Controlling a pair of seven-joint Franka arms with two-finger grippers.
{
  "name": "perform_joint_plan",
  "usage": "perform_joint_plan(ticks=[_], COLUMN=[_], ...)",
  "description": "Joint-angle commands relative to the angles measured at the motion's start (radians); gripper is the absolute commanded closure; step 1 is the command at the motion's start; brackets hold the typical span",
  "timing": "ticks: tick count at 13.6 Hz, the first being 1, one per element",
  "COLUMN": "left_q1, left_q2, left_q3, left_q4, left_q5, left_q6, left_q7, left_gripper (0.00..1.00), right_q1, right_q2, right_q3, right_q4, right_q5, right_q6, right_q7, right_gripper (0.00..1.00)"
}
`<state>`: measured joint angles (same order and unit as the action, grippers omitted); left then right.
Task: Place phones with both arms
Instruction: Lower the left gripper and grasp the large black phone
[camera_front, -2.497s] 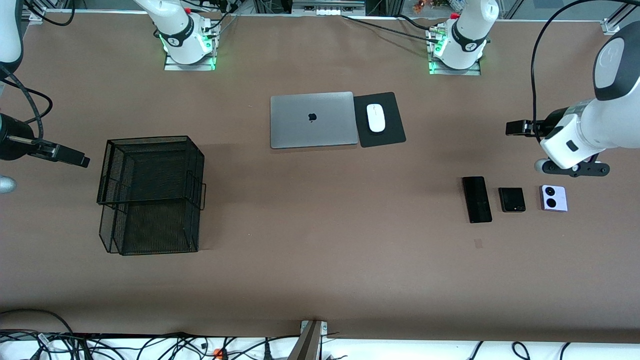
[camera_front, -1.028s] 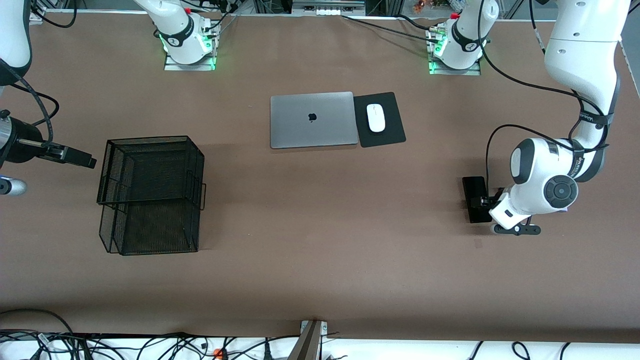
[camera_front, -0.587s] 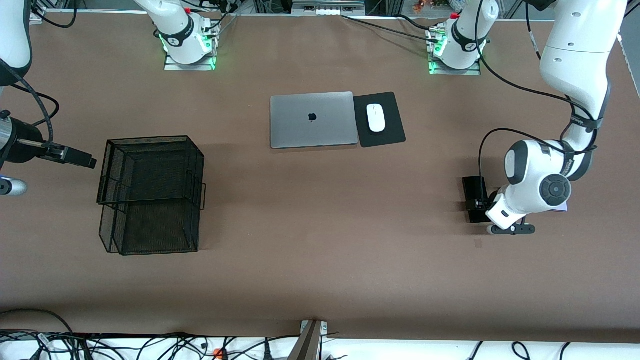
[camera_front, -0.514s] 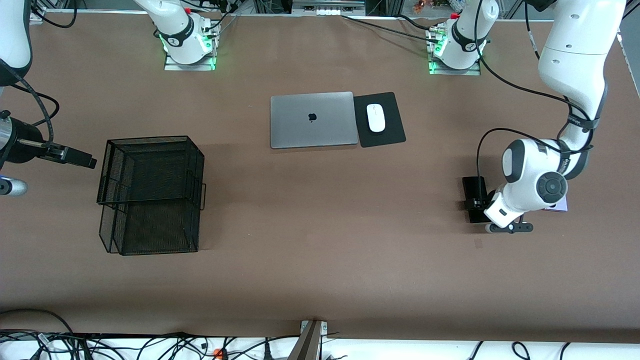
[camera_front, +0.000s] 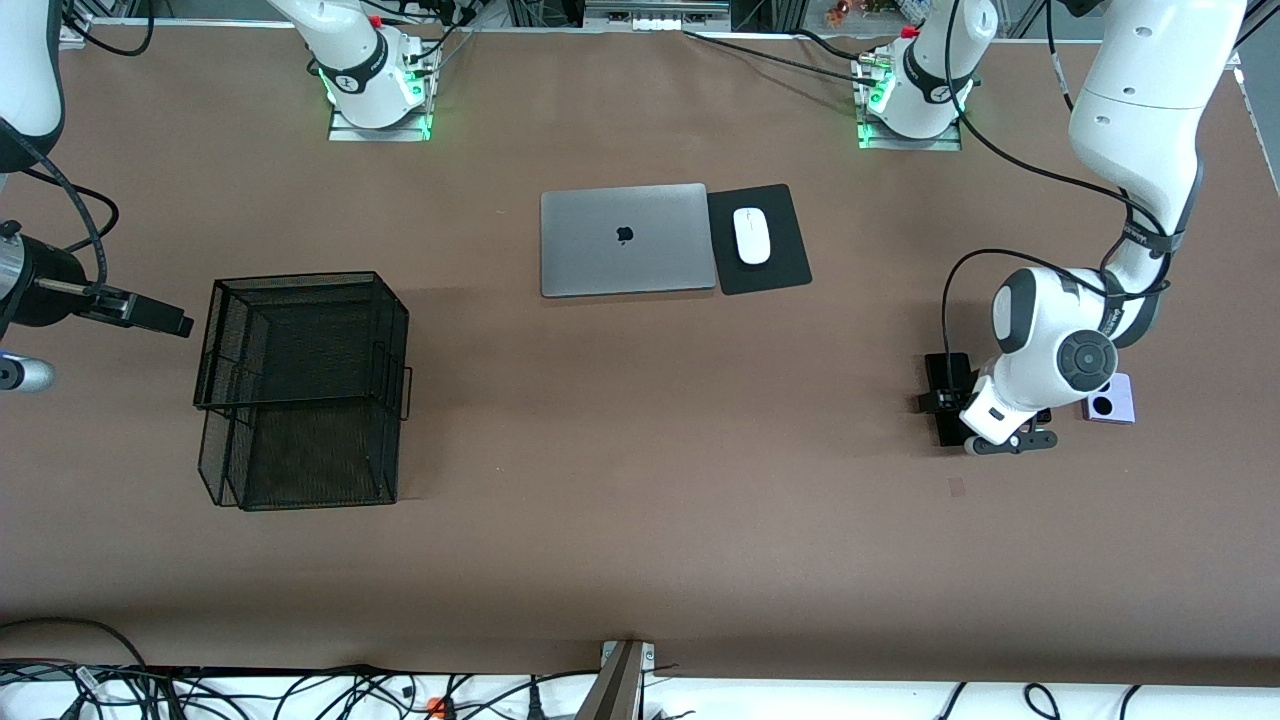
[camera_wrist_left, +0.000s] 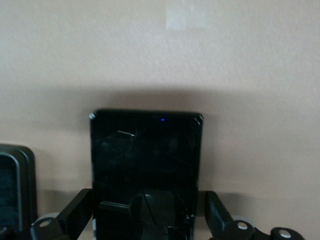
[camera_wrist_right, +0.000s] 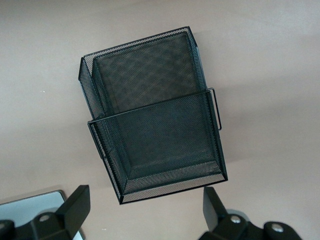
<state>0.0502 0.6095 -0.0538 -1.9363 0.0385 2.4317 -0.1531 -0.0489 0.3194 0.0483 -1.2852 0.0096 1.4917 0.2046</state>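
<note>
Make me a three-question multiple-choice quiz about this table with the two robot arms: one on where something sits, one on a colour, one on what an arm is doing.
1. Where is the white mouse?
A. In the mesh basket
B. On a black pad beside the laptop
C. Among the phones

2. What colour is the laptop?
A. Silver
B. Red
C. Lilac

3. How does the left gripper stand?
A. Shut on the mouse
B. Inside the basket
C. Open astride the long black phone

Answers:
B, it lies on the pad against the laptop.
A, its lid is silver-grey.
C, its fingers flank the phone's edges with gaps.
</note>
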Motion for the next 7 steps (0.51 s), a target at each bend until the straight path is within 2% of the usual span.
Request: perform_joint_plan(ticks=[1, 3, 7], left_q1=[-0.01, -0.009, -0.007], left_q2=[-0.06, -0.073, -0.063], left_q3=[-0.008, -0.008, -0.008], left_q4=[-0.093, -0.139, -0.138], left_q5=[-0.015, -0.015, -0.012], left_q6=[0.015, 0.07, 0.086], left_q7=[-0.014, -0.014, -0.011], left_gripper=[0.0, 0.0, 0.0], right_q1=[-0.002, -0.002, -0.002], right_q2=[-0.01, -0.01, -0.01], right_q3=[0.007, 0.007, 0.007], right_q4=[-0.011, -0.011, -0.011], right_q5=[-0.016, -0.016, -0.016], right_q6=[0.001, 0.001, 0.002], right_q7=[0.002, 0.002, 0.002], right_gripper=[0.0, 0.0, 0.0])
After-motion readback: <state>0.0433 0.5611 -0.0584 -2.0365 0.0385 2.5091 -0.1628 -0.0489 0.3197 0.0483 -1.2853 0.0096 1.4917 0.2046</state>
